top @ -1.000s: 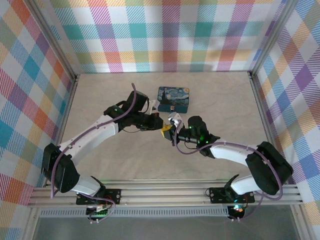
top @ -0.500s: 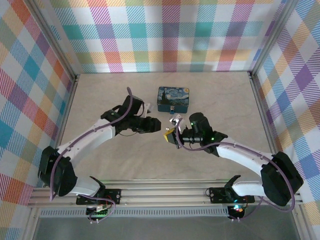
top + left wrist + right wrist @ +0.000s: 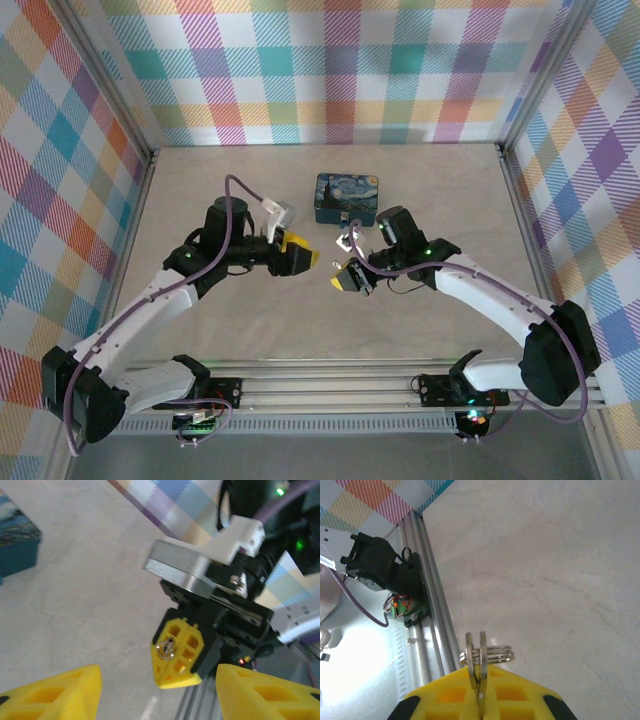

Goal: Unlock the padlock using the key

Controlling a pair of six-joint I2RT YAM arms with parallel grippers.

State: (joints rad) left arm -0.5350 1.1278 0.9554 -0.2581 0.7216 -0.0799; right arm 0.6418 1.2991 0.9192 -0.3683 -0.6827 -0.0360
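Lab test cell: plaid-lined walls (image 3: 330, 70), aluminium frame (image 3: 330, 382).

The left arm (image 3: 150, 305) and right arm (image 3: 490, 298) share white shell links, black joint housings and a purple cable (image 3: 228, 205) apiece, on black bases (image 3: 190, 385) at 6 o'clock from above. Green lights (image 3: 300, 545) glow near the wrists. The left gripper (image 3: 304, 255) and right gripper (image 3: 347, 278) have yellow lattice-cut fingers (image 3: 180, 652). Behind the right gripper's are a silver disc (image 3: 175, 565), white bracket (image 3: 240, 537) and screw (image 3: 239, 581).

no words, numbers, brand marks or signs can be read anywhere; the box (image 3: 346, 198) at twelve o'clock bears a swirling picture print, no lettering.
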